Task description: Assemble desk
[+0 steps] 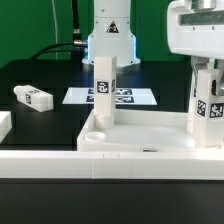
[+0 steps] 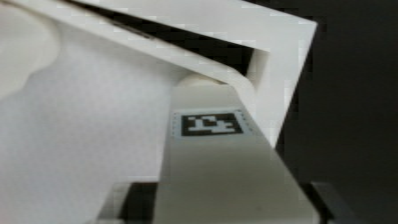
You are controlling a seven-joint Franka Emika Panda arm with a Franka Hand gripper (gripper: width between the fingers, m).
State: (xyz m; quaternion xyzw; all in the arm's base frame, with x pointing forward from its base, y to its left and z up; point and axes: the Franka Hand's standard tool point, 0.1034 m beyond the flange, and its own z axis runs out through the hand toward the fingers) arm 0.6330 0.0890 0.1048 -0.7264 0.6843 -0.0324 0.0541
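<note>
The white rimmed tabletop (image 1: pixel 140 135) lies at the front of the exterior view. One square leg (image 1: pixel 103 88) stands upright in its corner on the exterior view's left. My gripper (image 1: pixel 206 72) is at the exterior view's right, shut on a second tagged leg (image 1: pixel 208 112), which it holds upright at the tabletop's right corner. In the wrist view the held leg (image 2: pixel 217 150) runs out from between my dark fingers (image 2: pixel 146 200), its tag facing the camera, above the tabletop's rim (image 2: pixel 267 60). A third leg (image 1: pixel 33 97) lies loose on the black table at the left.
The marker board (image 1: pixel 135 97) lies flat behind the tabletop. A long white rail (image 1: pixel 110 165) runs along the front edge. Another white part (image 1: pixel 4 126) sits at the far left edge. The robot base (image 1: pixel 110 35) stands at the back.
</note>
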